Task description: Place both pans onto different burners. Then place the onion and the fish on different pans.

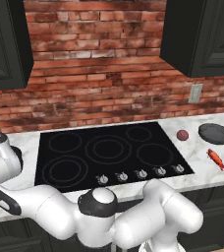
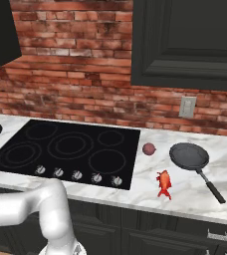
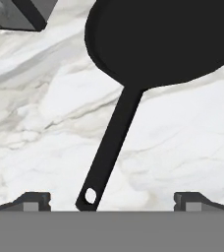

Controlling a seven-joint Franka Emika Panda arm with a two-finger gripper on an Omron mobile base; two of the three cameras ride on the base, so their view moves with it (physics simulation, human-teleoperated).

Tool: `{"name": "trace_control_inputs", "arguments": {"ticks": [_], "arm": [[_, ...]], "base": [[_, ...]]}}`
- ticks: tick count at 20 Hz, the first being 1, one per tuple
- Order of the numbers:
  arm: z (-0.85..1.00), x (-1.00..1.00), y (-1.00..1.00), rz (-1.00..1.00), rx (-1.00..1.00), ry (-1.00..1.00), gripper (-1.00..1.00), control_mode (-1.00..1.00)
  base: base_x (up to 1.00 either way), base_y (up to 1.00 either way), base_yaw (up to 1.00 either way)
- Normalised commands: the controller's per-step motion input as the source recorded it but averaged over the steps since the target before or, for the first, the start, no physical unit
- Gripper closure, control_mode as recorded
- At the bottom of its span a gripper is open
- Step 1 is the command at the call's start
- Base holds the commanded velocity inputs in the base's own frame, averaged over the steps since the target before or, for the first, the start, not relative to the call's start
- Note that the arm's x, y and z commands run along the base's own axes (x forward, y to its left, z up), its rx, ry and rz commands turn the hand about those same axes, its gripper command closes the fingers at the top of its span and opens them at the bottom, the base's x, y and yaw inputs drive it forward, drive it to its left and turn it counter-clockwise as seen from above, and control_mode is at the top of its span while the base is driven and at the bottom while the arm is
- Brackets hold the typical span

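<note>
From the left base camera, the glossy black glass cooktop (image 1: 109, 152) lay bare, the maroon onion (image 1: 182, 135) and orange fish (image 1: 217, 159) right of it. The right base camera showed the smaller greyish pan (image 2: 189, 156) on marble. Hand camera: the gripper (image 3: 112, 201) gaped wide above the matte black pan's (image 3: 168, 39) handle.

Before you, the glossy black cooktop (image 2: 65, 149) sits in a marble counter (image 2: 185, 199), with the onion (image 2: 149, 149) just beside its right edge, the smaller pan (image 2: 189, 156) further right, and the fish (image 2: 164, 183) nearer.
</note>
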Motion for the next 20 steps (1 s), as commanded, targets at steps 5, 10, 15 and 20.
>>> {"name": "trace_control_inputs", "arguments": {"ticks": [5, 10, 15, 20], "arm": [[-0.17, 0.0, 0.1, -0.05, 0.0, 0.0, -1.0, -1.0], [-0.33, 0.03, 0.0, -0.04, 0.0, 0.0, -1.0, -1.0], [-0.34, 0.01, 0.01, -0.01, 0.0, 0.0, -1.0, -1.0], [-0.1, 0.1, 0.08, 0.0, 0.0, 0.04, -1.0, -1.0]], "base": [[0.0, 0.0, 0.0], [0.0, 0.0, 0.0], [0.0, 0.0, 0.0], [0.0, 0.0, 0.0]]}}
